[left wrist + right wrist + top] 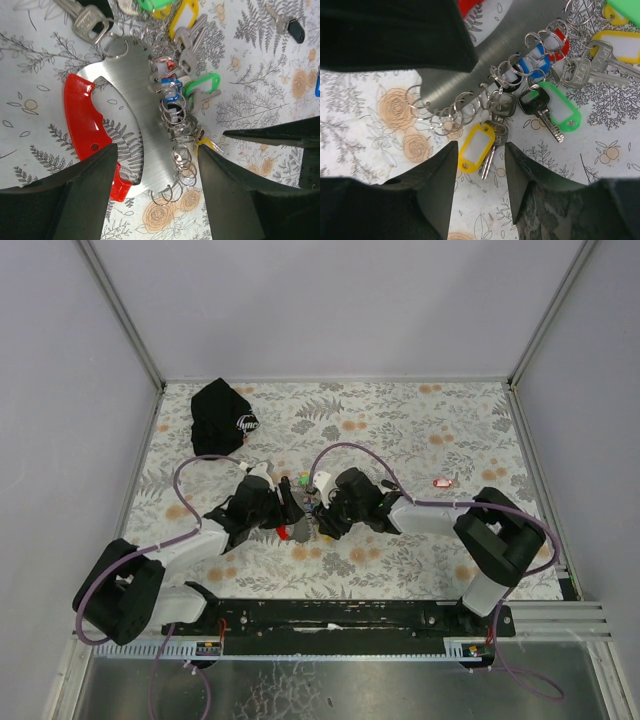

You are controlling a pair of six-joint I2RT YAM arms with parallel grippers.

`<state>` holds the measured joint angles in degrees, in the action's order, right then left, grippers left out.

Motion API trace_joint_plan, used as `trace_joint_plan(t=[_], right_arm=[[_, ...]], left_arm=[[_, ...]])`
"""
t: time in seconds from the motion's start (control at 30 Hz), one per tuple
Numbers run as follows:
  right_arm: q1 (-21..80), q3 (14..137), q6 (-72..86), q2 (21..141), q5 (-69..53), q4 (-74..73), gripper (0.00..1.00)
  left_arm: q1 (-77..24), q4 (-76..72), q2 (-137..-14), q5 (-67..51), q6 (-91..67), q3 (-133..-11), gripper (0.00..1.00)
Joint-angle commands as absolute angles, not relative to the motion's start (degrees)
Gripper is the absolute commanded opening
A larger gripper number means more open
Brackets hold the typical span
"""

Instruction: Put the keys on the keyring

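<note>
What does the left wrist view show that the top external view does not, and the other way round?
Only the left wrist view: the split rings strung along the metal plate's edge. Only the top view: the black cap and a lone red tag. Both: the red handle and coloured key tags, tiny from above.

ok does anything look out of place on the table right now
A small red tag lies alone on the floral cloth, far right of the bunch of keys at the centre. In the left wrist view a black-headed key also lies apart from it. Nothing looks spilled or broken.
</note>
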<state>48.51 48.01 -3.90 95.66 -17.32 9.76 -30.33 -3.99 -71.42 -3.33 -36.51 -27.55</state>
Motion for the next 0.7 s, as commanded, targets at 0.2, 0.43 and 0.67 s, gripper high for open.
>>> trace_joint_plan(t=[0.2, 0.43, 0.67], right_arm=[[50.3, 51.3, -4.7, 100.7, -7.8, 8.3, 0.51], [49.4, 49.1, -3.7, 98.8, 6.7, 6.4, 0.44], [49.0, 48.7, -4.8, 95.7, 2.5, 5.8, 0.47]], left_arm=[[-29.0, -10.4, -75.6, -7.5, -38.2, -25.5, 0.63], [-27.9, -7.7, -75.6, -6.2, -37.4, -24.3, 0.63], [-27.3, -5.2, -73.5, -5.1, -36.0, -23.9, 0.63]])
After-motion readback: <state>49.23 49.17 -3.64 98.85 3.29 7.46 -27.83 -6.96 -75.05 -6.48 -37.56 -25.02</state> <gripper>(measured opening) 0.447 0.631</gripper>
